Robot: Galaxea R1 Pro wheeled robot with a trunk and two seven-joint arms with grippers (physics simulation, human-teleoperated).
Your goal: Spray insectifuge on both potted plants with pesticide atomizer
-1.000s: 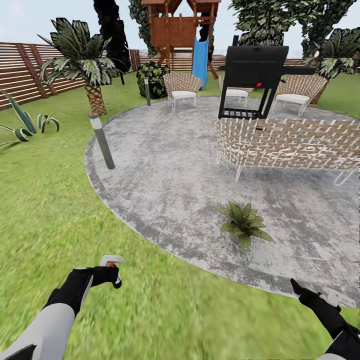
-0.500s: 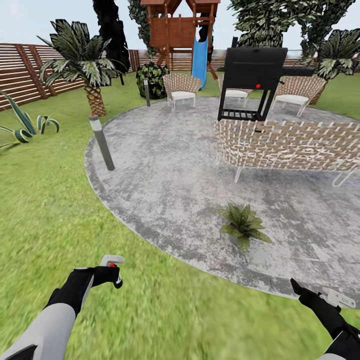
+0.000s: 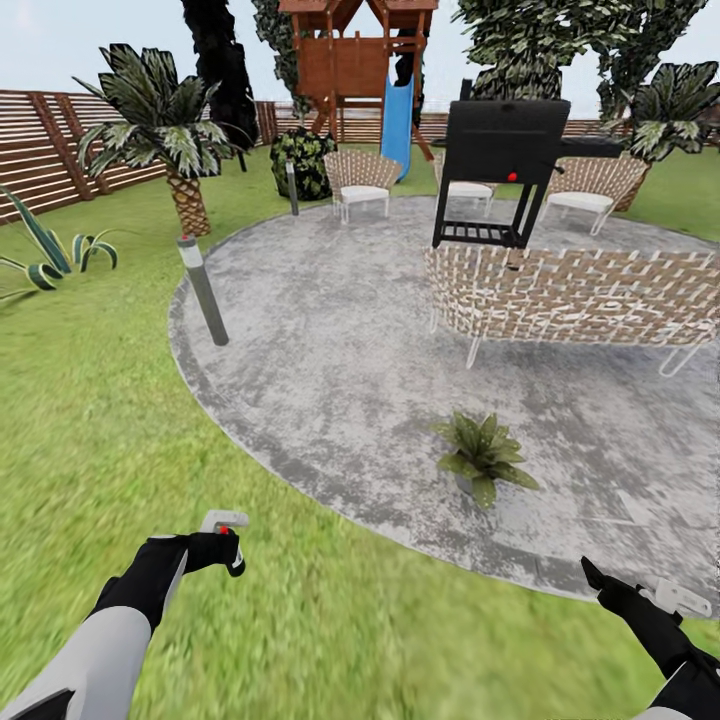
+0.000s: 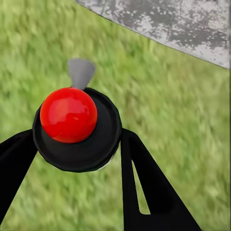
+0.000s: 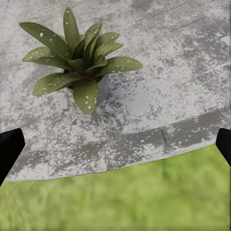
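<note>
Pesticide atomizer, gripped upright in the left hand, stands nearest the camera over the lawn; in the left wrist view its red spot sits on the dark cap between the closed fingers. The right hand hangs open and empty, its fingertips wide apart at the edges of the right wrist view. Ahead and to the right of the atomizer, just inside the rim of the patio, lies one potted plant, closer to the empty right hand than to the spraying left. The coming move probably turns on bringing the nozzle across and forward toward that rosette. Beyond stand a wicker bench and a bollard lamp. Compared with the earlier frames, the whole scene has drifted slightly down and left, a camera shift; both hands keep their poses.
</note>
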